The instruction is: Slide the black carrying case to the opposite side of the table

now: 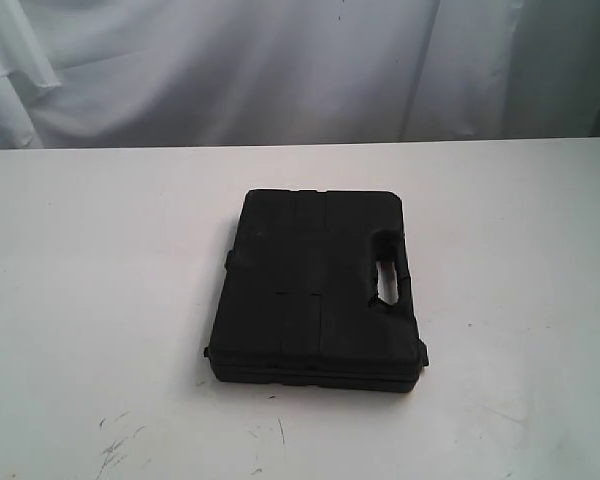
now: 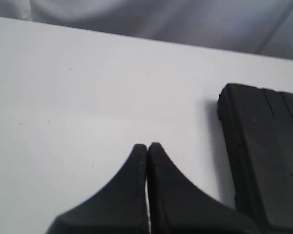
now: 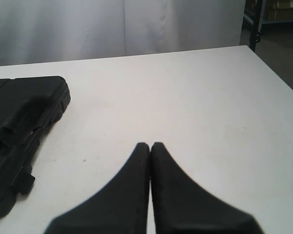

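The black carrying case (image 1: 315,290) lies flat near the middle of the white table (image 1: 100,260), its handle cut-out on the right side. No arm shows in the exterior view. My left gripper (image 2: 147,145) is shut with nothing in it, over bare tabletop, with the case (image 2: 263,161) off to one side and apart from it. My right gripper (image 3: 150,144) is also shut and empty, and the case (image 3: 19,131) lies apart from it on the other side.
A white cloth backdrop (image 1: 280,60) hangs behind the table's far edge. Dark scratches (image 1: 115,445) mark the tabletop near its front. In the right wrist view the table's side edge (image 3: 278,83) drops to a dark floor with a metal frame (image 3: 256,19) beyond.
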